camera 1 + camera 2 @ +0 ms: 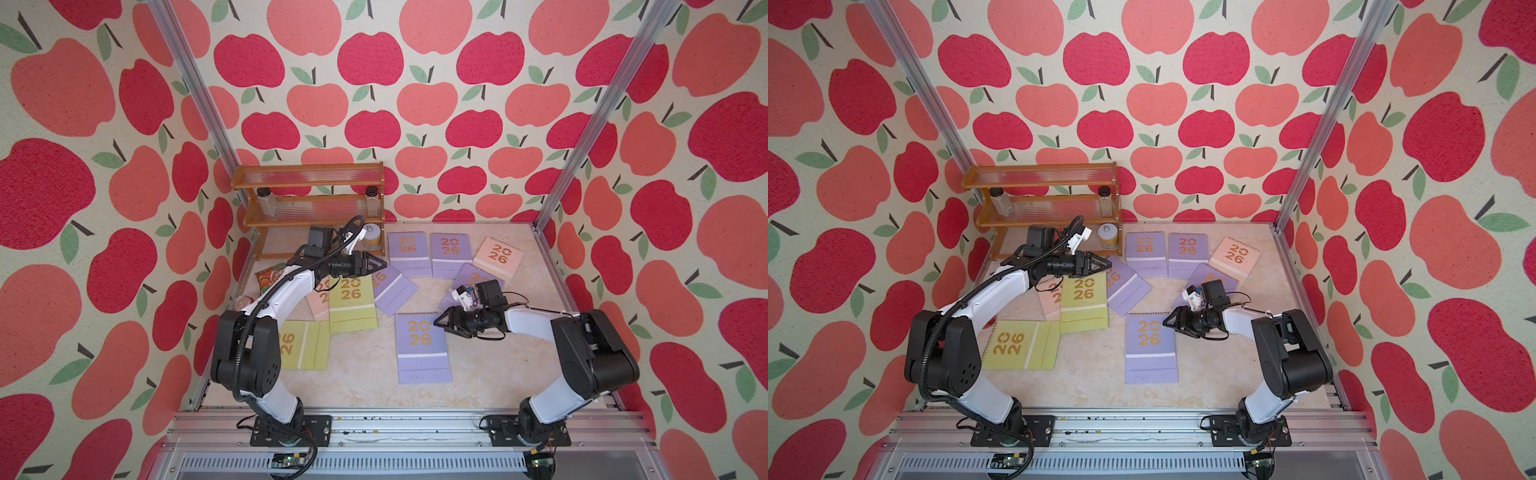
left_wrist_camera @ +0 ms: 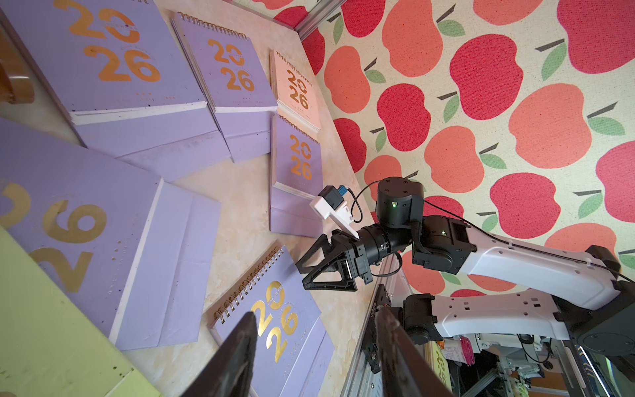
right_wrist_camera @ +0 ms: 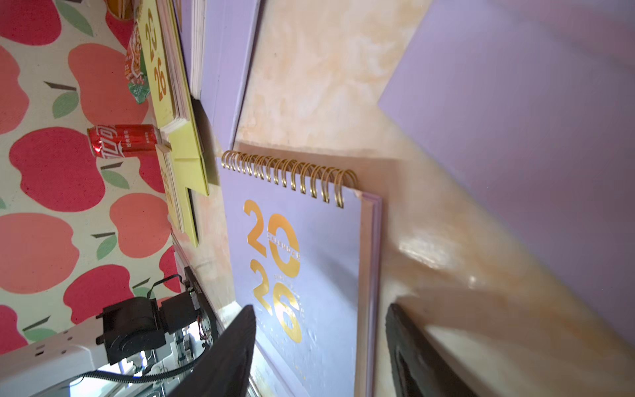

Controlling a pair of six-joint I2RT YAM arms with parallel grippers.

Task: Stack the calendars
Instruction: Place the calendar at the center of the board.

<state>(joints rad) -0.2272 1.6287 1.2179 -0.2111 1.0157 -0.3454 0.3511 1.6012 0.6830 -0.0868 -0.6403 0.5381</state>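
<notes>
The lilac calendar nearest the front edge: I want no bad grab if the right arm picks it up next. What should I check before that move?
1. The right end effector is empty: ok, jaws apart, nothing between them.
2. The left end effector is empty: ok, jaws apart too.
3. The front lilac calendar lies flat with nothing on it: ok.
4. Height of the right end effector over that calendar's spiral edge: cannot tell.
5. A stack ready to receive it: not ok. The calendars lie scattered, and one yellow-green calendar only overlaps a pink calendar.
</notes>
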